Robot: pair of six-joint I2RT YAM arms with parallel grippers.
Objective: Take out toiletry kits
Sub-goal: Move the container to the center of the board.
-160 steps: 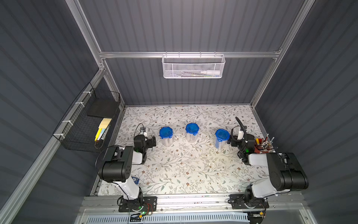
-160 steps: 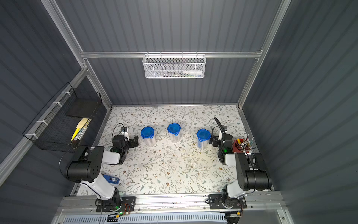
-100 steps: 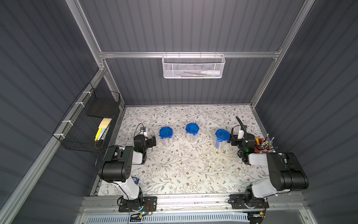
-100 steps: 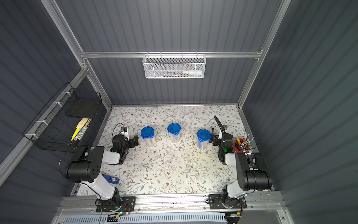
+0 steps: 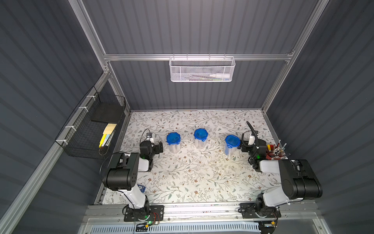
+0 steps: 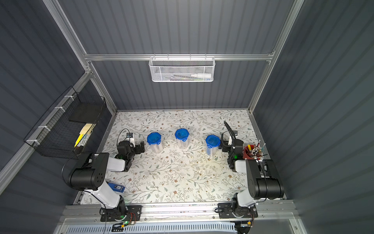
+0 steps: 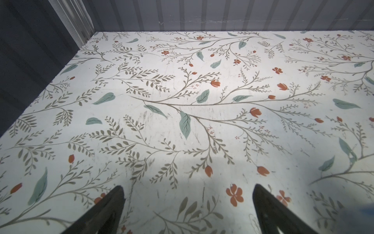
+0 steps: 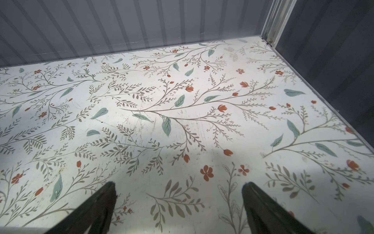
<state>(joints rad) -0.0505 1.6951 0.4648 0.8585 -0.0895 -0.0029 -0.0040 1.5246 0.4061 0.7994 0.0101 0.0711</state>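
Observation:
Three clear jars with blue clip lids stand in a row on the floral table: left jar (image 5: 173, 141), middle jar (image 5: 200, 137), right jar (image 5: 232, 144). All lids are on. The toiletry kits are hidden; only pale shapes, and a blue one in the right jar, show faintly through the walls. My left gripper (image 5: 151, 144) sits low just left of the left jar and is open, with bare table between its fingers (image 7: 113, 204). My right gripper (image 5: 252, 144) sits just right of the right jar, also open and empty (image 8: 179, 200).
A red cup of pens (image 5: 273, 151) stands close behind the right arm at the table's right edge. A white mesh basket (image 5: 202, 69) hangs on the back wall with a white tube inside. A black wire basket (image 5: 91, 129) hangs on the left wall. A small blue card (image 6: 116, 187) lies by the left arm's base.

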